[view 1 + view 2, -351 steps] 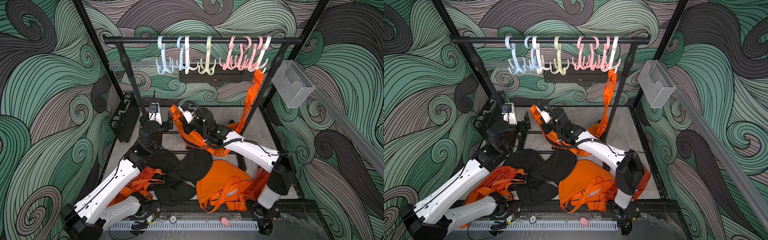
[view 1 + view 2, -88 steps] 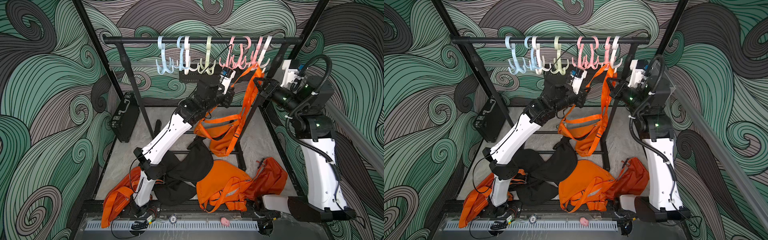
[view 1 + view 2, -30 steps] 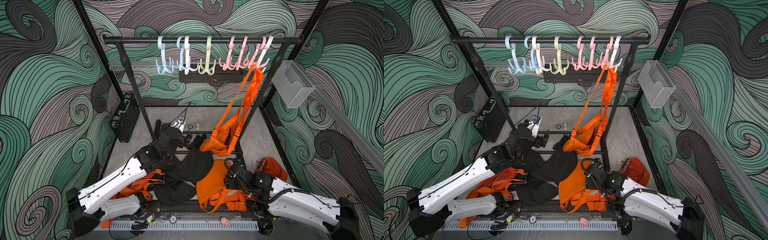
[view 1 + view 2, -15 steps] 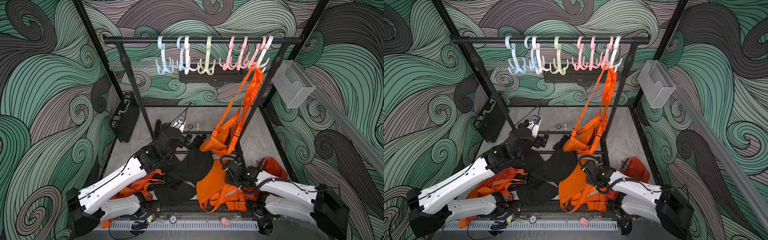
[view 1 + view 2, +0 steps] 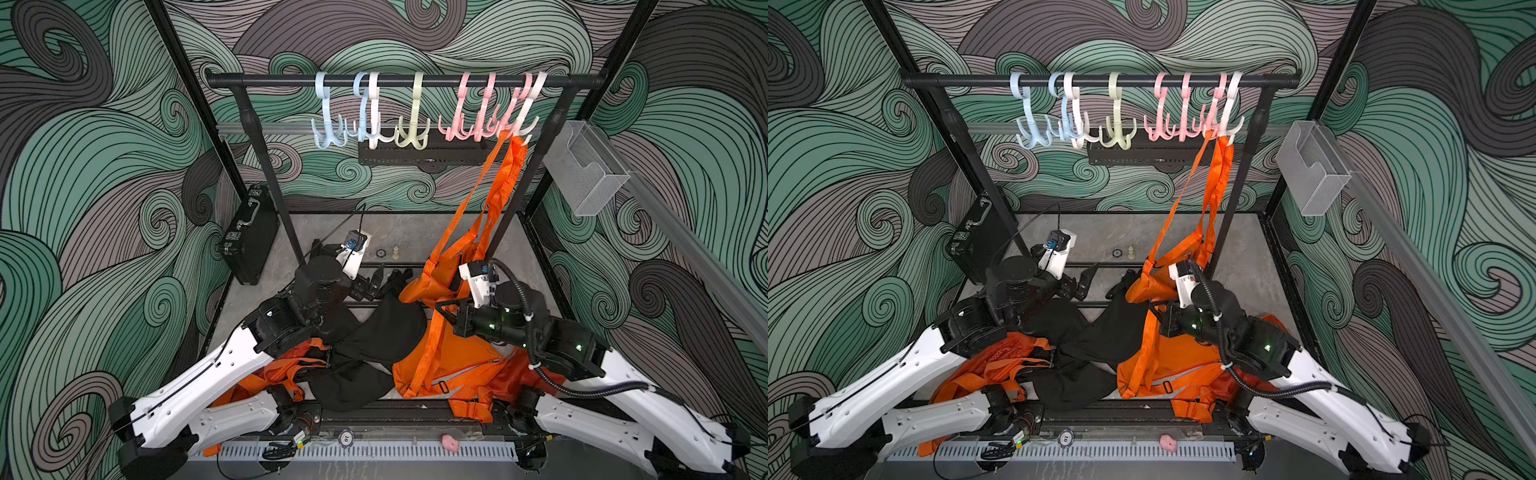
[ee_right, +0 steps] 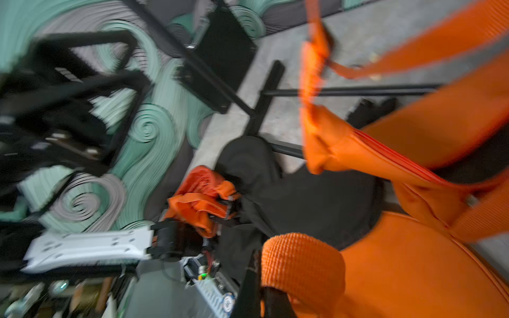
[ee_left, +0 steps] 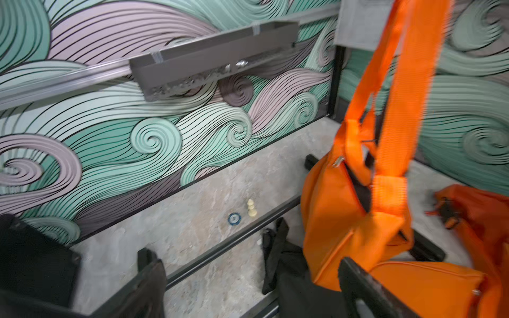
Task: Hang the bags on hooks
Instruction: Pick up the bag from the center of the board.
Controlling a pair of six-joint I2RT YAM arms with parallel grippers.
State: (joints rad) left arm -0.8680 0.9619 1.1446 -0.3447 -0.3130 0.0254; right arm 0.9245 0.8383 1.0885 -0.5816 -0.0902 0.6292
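Eight hooks hang on one rail. One orange bag hangs by its straps from the rightmost hooks. Three more orange bags lie on the surface. The left gripper gapes empty, and the right gripper is clenched on one lying bag's strap.

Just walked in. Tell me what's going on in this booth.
One orange bag hangs from a hook on the rail. The right gripper is shut on the webbing strap of a second orange bag lying on the floor, apparently to lift it next. The left gripper is open and empty, near a black bag.
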